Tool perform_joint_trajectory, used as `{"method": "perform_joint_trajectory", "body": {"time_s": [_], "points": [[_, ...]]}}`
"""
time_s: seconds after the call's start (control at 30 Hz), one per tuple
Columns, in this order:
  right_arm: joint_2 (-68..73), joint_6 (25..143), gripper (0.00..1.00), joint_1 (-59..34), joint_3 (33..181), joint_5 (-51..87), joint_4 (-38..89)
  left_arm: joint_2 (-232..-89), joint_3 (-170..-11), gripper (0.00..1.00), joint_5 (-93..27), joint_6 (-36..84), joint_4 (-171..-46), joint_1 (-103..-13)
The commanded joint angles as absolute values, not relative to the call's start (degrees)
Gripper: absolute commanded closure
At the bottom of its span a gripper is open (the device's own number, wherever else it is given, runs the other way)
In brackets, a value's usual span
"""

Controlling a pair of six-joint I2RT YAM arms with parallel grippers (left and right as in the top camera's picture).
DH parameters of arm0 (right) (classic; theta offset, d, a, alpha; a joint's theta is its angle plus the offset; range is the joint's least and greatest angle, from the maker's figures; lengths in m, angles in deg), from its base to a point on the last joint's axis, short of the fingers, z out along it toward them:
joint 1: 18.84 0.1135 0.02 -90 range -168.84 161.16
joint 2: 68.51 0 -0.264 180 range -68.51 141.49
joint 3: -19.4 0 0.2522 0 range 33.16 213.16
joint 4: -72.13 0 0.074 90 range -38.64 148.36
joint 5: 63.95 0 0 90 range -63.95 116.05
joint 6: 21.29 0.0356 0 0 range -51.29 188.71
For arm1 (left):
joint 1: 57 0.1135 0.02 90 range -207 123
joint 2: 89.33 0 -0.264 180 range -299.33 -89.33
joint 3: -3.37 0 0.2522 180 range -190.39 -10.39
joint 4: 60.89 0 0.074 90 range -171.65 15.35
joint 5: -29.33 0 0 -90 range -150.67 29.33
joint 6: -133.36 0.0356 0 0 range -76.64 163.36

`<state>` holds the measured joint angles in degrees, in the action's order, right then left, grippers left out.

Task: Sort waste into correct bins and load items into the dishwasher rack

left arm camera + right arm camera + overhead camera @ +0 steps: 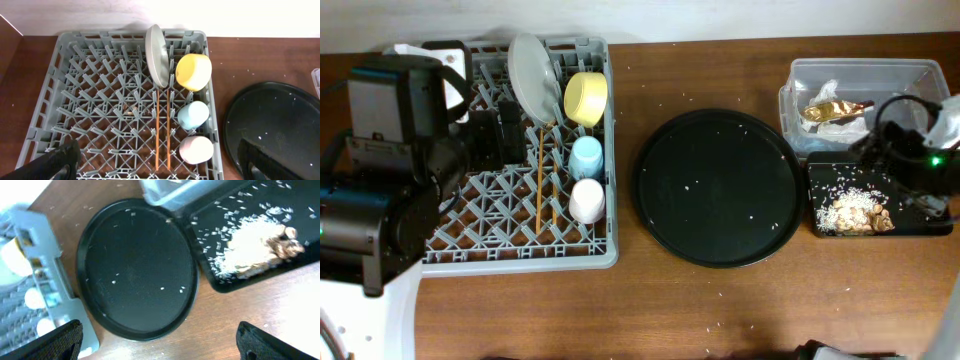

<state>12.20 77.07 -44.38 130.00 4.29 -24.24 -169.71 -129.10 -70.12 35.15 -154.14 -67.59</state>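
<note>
Your rack (510,255) sits at the left of the table, with the round black tray (718,190) beside it holding only stray rice grains. At the far right you have the clear tub (860,68) and, just in front of it, the black tray (823,175). Your left claw (160,165) hangs released above the rack; your right claw (165,345) is spread wide too, high above the round tray's edge. In the rack, the plate (532,78) stands on edge, with the yellow bowl (585,98) beside it, then the blue cup (586,157) and the pink cup (587,200). The chopsticks (542,180) lie along the pegs. The napkin and wrapper (832,108) are in the tub, the scraps and rice (855,212) in the black tray.
</note>
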Motion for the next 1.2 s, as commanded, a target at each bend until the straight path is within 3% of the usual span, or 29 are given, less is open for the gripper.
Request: {"method": "perform_joint_trajectory", "body": {"time_s": [0.0, 0.1, 0.17, 0.37, 0.47, 0.6, 0.7, 1.1, 1.17], "points": [[3.28, 76.48, 0.01, -32.55, 130.18, 4.27, -24.35, -169.95, -128.88, 0.01, -69.71, 35.24, -154.03, -67.70], [-5.75, 74.58, 0.02, -20.73, 129.96, 6.67, -24.09, -169.95, -128.88, 0.01, -69.71, 35.24, -154.03, -67.70], [-14.77, 71.15, 0.02, -19.55, 121.24, 11.20, -12.64, -169.95, -128.88, 0.01, -69.71, 35.24, -154.03, -67.70], [-41.79, 67.60, 0.02, -19.48, 61.09, 7.22, 43.84, -169.97, -128.88, 0.01, -69.71, 35.24, -154.03, -67.70], [-53.50, 67.60, 0.02, -19.18, 44.32, 8.79, 55.58, -169.97, -128.88, 0.01, -69.71, 35.24, -154.03, -67.70], [-62.38, 67.60, 0.02, -16.55, 33.70, 13.80, 59.75, -169.97, -128.88, 0.01, -69.71, 35.24, -154.00, -67.70], [-68.26, 67.60, 0.02, -16.60, 33.48, 18.58, 54.97, -169.97, -128.88, 0.01, -69.71, 35.24, -154.03, -67.70], [-68.30, 67.63, 0.02, -16.60, 33.48, 18.63, 54.68, -169.97, -128.88, 0.01, -69.71, 35.24, -154.03, -67.70], [-68.30, 67.60, 0.02, -16.60, 33.48, 18.63, 54.68, -169.93, -128.88, 0.01, -75.67, 35.26, -154.77, -67.70]]}}
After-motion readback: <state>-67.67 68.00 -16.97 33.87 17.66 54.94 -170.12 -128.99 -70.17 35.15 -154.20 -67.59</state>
